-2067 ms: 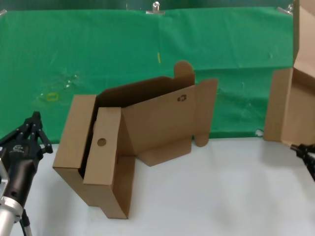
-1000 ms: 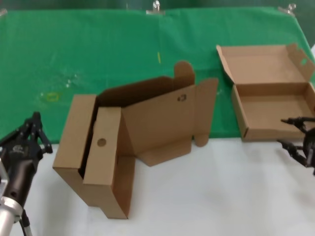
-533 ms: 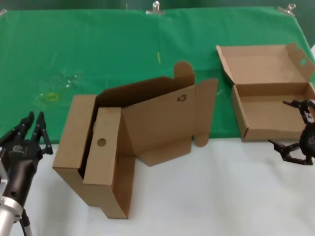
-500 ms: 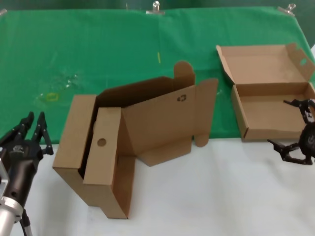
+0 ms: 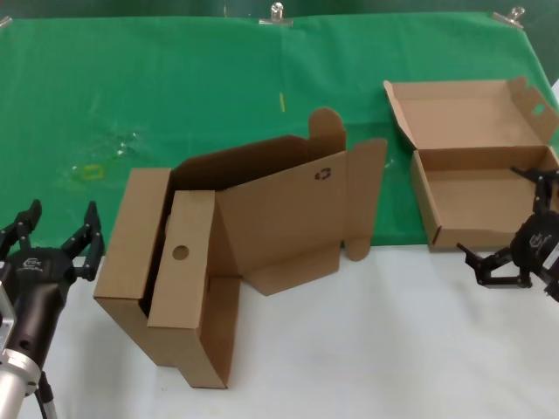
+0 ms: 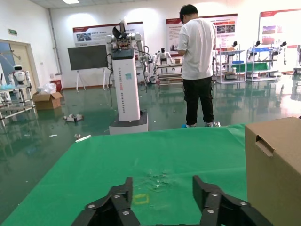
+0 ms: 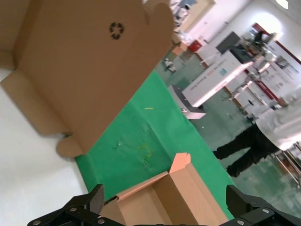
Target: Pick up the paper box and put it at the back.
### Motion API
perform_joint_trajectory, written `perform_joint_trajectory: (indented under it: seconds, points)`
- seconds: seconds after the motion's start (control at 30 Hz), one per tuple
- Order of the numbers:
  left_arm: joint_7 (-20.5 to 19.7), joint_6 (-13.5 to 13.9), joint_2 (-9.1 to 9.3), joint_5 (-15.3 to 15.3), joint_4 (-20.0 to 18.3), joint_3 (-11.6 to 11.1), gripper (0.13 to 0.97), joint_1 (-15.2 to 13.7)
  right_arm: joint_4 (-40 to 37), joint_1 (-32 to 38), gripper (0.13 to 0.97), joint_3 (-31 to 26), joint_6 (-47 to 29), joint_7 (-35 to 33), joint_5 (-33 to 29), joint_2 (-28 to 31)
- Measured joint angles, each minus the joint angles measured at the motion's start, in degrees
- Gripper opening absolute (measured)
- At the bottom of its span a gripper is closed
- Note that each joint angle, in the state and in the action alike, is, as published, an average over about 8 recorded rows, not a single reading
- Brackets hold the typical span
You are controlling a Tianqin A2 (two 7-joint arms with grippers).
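Note:
The paper box (image 5: 476, 179) lies open on the green cloth (image 5: 175, 87) at the right, its lid folded back and its front wall at the cloth's front edge. My right gripper (image 5: 491, 211) is open and empty just in front of the box's right front corner, apart from it. In the right wrist view the box (image 7: 155, 200) shows between the spread fingers (image 7: 89, 203) of the right gripper (image 7: 164, 207). My left gripper (image 5: 61, 212) is open and empty at the left, beside the clustered boxes. It also shows in the left wrist view (image 6: 162, 187).
A cluster of brown cardboard boxes (image 5: 236, 253), one with a recycling mark, stands mid-table across the cloth's front edge; it shows in the wrist views (image 7: 94, 61) (image 6: 275, 165). Clips (image 5: 277, 13) hold the cloth's far edge. Bare white tabletop (image 5: 384, 349) lies in front.
The box, held upright at the right edge before, now lies flat on the cloth. My right gripper has opened and drawn back a little. My left gripper has opened.

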Motion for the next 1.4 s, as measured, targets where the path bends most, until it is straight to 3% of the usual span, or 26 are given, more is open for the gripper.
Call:
perform_joint_trajectory:
  seconds: [0.07, 0.23, 0.33, 0.47, 0.73, 1.03, 1.4]
  points:
    - [0.0, 0.0, 0.0, 0.0, 0.0, 0.0, 0.401, 0.0, 0.13, -0.1, 0.873, -0.13, 0.89, 0.91, 0.16, -0.76]
    - [0.0, 0.0, 0.0, -0.01, 0.0, 0.0, 0.54, 0.0, 0.46, -0.34, 0.936, -0.43, 3.08, 3.16, 0.57, -2.63]
    - [0.0, 0.0, 0.0, -0.01, 0.0, 0.0, 0.623, 0.0, 0.66, -0.49, 0.936, -0.62, 4.41, 4.51, 0.81, -3.76]
    - [0.0, 0.0, 0.0, -0.01, 0.0, 0.0, 0.623, 0.0, 0.93, -0.69, 0.947, -0.87, 6.2, 6.33, 1.14, -5.29]
    - [0.03, 0.0, 0.0, -0.01, 0.0, 0.0, 0.809, 0.0, 1.46, -1.07, 0.966, -1.37, 9.69, 9.91, 1.78, -8.27]
    - [0.03, 0.0, 0.0, -0.01, 0.0, 0.0, 0.922, 0.0, 2.06, -1.51, 0.966, -1.93, 13.71, 14.02, 2.52, -11.7]
    - [0.02, 0.0, 0.0, -0.02, 0.0, 0.0, 0.966, 0.0, 2.8, -2.05, 0.966, -2.62, 18.6, 19.03, 3.43, -15.87]
